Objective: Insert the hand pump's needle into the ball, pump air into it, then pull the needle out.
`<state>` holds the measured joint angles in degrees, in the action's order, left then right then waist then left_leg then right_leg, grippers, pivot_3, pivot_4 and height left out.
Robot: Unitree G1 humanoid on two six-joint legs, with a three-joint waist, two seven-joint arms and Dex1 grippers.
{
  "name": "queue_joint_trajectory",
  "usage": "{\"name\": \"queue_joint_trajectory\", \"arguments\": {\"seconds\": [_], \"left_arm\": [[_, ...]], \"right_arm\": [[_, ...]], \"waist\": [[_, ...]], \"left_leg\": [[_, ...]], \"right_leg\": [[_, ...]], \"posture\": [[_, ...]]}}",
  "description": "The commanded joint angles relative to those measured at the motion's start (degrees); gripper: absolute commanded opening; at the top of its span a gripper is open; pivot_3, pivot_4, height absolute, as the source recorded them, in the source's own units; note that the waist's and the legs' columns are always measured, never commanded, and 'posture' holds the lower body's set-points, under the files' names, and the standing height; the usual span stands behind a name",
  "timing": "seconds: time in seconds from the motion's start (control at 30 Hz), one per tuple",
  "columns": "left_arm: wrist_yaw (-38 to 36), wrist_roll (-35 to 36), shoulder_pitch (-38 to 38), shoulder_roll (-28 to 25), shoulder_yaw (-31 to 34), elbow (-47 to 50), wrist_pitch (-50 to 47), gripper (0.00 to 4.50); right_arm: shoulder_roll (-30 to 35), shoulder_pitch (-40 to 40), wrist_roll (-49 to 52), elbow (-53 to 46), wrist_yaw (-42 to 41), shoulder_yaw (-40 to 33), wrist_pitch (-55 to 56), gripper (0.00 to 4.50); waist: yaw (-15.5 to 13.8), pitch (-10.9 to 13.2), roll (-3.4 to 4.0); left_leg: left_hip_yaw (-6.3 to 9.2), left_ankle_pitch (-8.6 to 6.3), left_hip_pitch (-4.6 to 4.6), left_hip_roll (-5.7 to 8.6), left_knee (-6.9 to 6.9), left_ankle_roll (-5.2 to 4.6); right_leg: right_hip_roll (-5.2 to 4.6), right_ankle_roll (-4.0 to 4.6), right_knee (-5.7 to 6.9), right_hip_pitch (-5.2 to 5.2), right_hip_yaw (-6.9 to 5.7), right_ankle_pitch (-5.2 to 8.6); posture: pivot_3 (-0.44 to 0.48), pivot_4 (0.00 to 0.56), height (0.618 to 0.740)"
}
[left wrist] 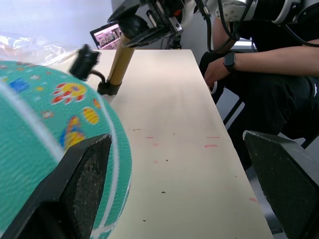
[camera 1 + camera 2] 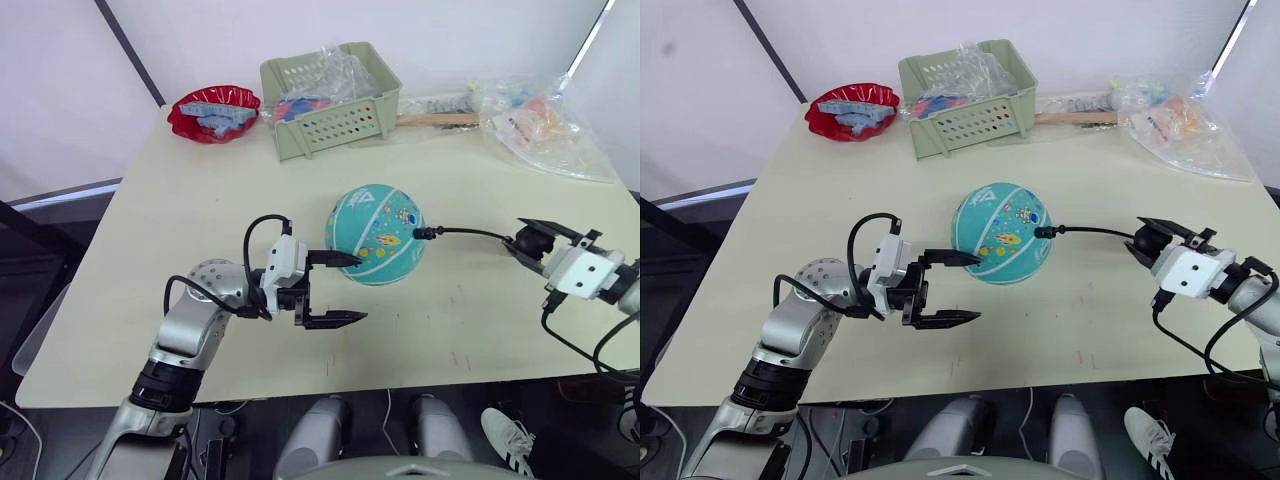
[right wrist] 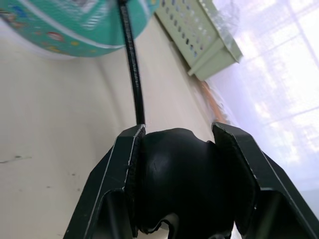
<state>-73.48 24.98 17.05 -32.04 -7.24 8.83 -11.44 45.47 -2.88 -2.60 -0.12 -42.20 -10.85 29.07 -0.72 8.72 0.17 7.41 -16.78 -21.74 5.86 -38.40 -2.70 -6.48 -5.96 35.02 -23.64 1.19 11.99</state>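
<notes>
The teal ball (image 2: pixel 375 235) with white stripes and cartoon prints rests mid-table. My left gripper (image 2: pixel 360 288) stands open at the ball's left side, its upper finger (image 2: pixel 335 259) against the ball and the lower one over the table. A thin black hose (image 2: pixel 470 232) runs from the black needle fitting (image 2: pixel 420 233) on the ball's right side to the hand pump. The metal needle itself is hidden. My right gripper (image 2: pixel 528 243) is shut on the pump's black handle (image 3: pixel 174 164). The gold barrel (image 1: pixel 121 62) slants down to the table.
A green basket (image 2: pixel 385 95) with plastic bags and a red bowl (image 2: pixel 213 112) stand at the table's back. Clear bags (image 2: pixel 540 120) and a wooden-handled item (image 2: pixel 435 120) lie at the back right. A person in black (image 1: pixel 269 64) sits beside the table.
</notes>
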Motion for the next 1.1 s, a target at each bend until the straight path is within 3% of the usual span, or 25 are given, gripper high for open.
{"name": "queue_joint_trajectory", "arguments": {"seconds": [0.03, 0.6, 1.1], "left_arm": [[-0.2, 0.98, 0.48, -0.47, 0.51, 1.81, 0.74, 4.5], [-0.98, 1.87, -2.73, -0.97, 2.29, 3.21, 2.99, 4.5], [4.67, 3.28, -14.9, -5.82, 14.52, 6.99, 6.98, 4.5]], "right_arm": [[1.52, -0.89, -0.7, -0.76, -0.69, 1.78, 3.64, 1.63], [5.82, -4.86, -15.9, 3.19, -0.5, 15.45, 17.47, 1.63], [3.94, -11.04, -27.62, 10.85, 5.34, 23.47, 16.84, 1.63]], "waist": [[0.01, 0.0, 0.0], [0.24, 0.0, -0.01], [0.09, 0.11, -0.35]], "left_leg": [[-0.01, 0.0, 0.01, -0.01, 0.0, 0.01], [-0.23, 0.11, 0.13, -0.27, -0.01, 0.18], [-0.43, 0.24, 0.91, -0.37, -0.03, 0.37]], "right_leg": [[0.03, 0.02, 0.01, 0.0, 0.02, -0.01], [0.38, 0.25, 0.16, -0.06, 0.26, -0.16], [0.45, 0.4, 0.76, 0.3, 0.5, -0.19]], "posture": [[0.0, 0.15, 0.74], [0.0, 0.15, 0.74], [0.0, 0.15, 0.74]]}}
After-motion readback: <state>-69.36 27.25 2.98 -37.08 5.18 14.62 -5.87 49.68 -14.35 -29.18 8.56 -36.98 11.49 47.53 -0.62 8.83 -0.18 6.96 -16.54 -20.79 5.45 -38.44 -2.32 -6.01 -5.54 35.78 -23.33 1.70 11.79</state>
